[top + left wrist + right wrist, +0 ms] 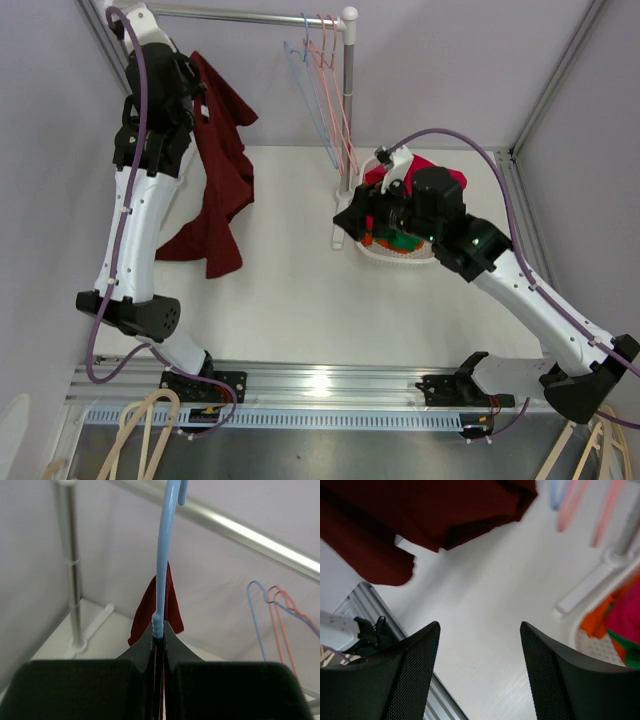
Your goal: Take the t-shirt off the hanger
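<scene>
Dark red t-shirt [222, 170]: it hangs on the blue hanger [162, 580], held off the rail by the left gripper. It is on the hanger, not off yet.
Long way of the cloth: up and down, from the hanger toward the table [300, 300]. I cannot tell if the bottom edge touches the table.
Left gripper [159, 635]: its fingers are pressed together on the thin neck of the blue hanger, just under the hook. It is right at the top of the t-shirt.
Right gripper [480, 630]: its fingers are spread wide with nothing between them. It is low, near the basket [400, 258], well apart from the t-shirt.
Which way to go: in the right wrist view the t-shirt is up and to the left of the spread fingers. The right gripper looks like it must cross the table to the left to reach the cloth.
Nearer arm: the left one, but it is busy holding. The right one is free to pull, I think.
</scene>
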Controlling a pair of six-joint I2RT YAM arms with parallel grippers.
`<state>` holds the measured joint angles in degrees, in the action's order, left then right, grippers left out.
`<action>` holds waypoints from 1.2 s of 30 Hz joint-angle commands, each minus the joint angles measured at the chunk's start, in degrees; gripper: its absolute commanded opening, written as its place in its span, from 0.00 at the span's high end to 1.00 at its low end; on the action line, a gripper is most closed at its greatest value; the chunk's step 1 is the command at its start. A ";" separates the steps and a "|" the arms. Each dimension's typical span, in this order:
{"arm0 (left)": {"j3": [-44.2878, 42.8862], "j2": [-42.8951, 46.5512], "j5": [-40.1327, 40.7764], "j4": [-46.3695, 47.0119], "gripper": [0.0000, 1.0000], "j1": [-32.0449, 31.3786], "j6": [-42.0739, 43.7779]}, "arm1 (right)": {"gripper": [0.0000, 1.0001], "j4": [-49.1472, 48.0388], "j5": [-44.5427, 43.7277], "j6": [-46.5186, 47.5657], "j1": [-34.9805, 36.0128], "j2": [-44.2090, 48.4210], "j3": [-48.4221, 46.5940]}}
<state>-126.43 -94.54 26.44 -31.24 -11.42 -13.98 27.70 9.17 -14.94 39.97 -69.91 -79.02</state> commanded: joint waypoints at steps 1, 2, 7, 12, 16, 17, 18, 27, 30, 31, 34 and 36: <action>3.89 6.56 17.66 -5.74 0.99 -3.69 -7.89 | 0.30 -15.03 0.59 3.51 6.69 3.98 5.17; 5.04 7.61 20.90 -6.45 0.99 -4.74 -8.78 | 0.30 -16.70 0.06 4.12 8.44 4.69 5.89; 11.91 11.57 27.43 -5.21 0.99 -11.60 -7.46 | 0.30 -23.83 0.59 4.48 14.78 4.78 7.65; 13.66 12.54 29.64 -6.56 0.99 -15.20 -7.74 | 0.27 -30.77 -0.28 3.07 17.77 2.07 9.06; 15.25 13.59 30.17 -5.76 0.99 -16.35 -7.29 | 0.28 -33.32 -0.21 3.07 19.88 -1.71 8.54; 15.25 13.68 30.17 -5.67 0.99 -16.53 -7.03 | 0.27 -34.11 0.06 2.99 20.67 -3.29 8.01; 15.16 13.68 30.17 -5.50 0.99 -16.62 -6.77 | 0.27 -34.47 0.06 2.81 21.11 -3.30 7.66; 14.46 13.16 29.64 -4.44 0.99 -16.79 -4.83 | 0.31 -35.00 -1.96 2.99 26.83 -10.94 3.53; 14.98 13.33 29.12 -4.70 0.99 -16.88 -5.44 | 0.63 -34.56 -2.23 3.16 27.01 -13.40 1.86; 15.77 13.33 28.94 -4.09 0.99 -16.88 -5.53 | 0.86 -33.78 -2.23 3.07 27.09 -14.02 1.07; 17.09 13.07 28.58 -3.04 0.99 -16.88 -5.53 | 1.00 -31.05 -2.84 2.99 27.10 -15.08 -0.69; 17.71 12.54 28.50 -3.12 0.99 -16.88 -5.97 | 1.00 -30.52 -3.10 2.90 27.36 -13.69 0.36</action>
<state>-109.34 -83.20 54.85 -37.69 -27.64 -19.88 -2.42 7.35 -12.14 66.89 -84.86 -76.79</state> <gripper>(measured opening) 0.038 0.011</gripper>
